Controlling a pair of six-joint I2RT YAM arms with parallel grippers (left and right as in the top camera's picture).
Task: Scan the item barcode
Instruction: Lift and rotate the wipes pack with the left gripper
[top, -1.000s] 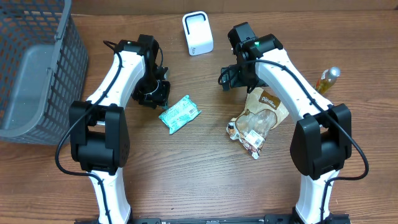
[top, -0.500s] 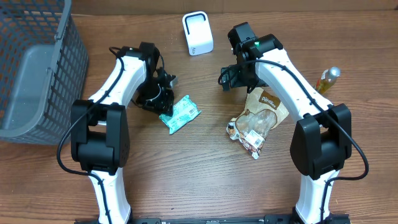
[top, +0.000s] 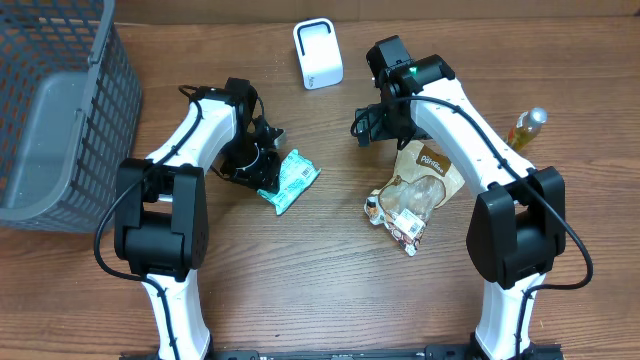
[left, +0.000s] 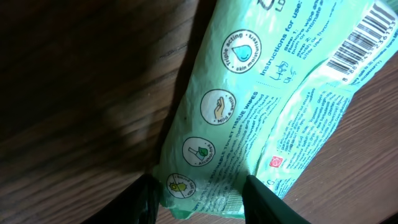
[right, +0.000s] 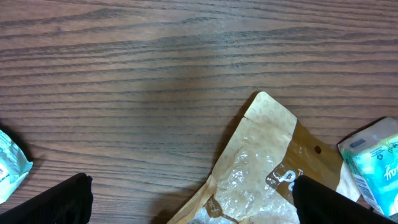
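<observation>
You are working over 1 wood-grain table carrying 1 grey basket at its left edge, 1 white scanner at the back, 1 bottle far right, 1 brown snack bag, and 1 green wipes packet lying mid-table, with bare wood in front. Your left gripper is standing part-open astride the packet's end. Your right gripper is hovering wide open, holding nothing, over the bag.

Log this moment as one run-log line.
left claw: open astride wipes pack | right claw: open over snack bag | barcode: facing up
</observation>
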